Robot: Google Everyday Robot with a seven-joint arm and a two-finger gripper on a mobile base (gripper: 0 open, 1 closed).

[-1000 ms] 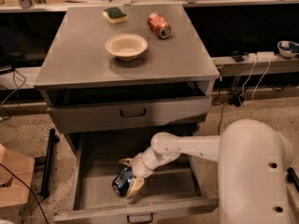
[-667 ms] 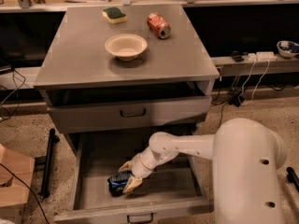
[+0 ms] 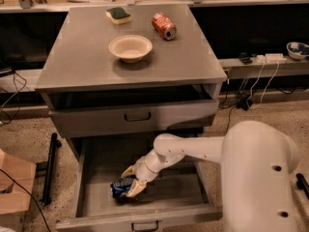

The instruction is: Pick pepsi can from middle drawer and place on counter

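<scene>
The pepsi can (image 3: 119,188), blue with silver ends, lies on its side on the floor of the open middle drawer (image 3: 96,178), left of centre. My gripper (image 3: 132,181) reaches down into the drawer from the right. Its two tan fingers (image 3: 136,189) sit on either side of the can's right end and close on it. The can still rests on the drawer floor. The counter (image 3: 87,57) is the broad grey top of the cabinet above.
On the counter stand a cream bowl (image 3: 130,47), a red soda can (image 3: 164,26) on its side and a green-yellow sponge (image 3: 119,15). The upper drawer (image 3: 135,117) with a black handle juts out above the open one. My white arm body (image 3: 260,178) fills the lower right.
My gripper has pushed a little further left in the drawer, and the can has shifted slightly left with it. The fingers now hug the can.
</scene>
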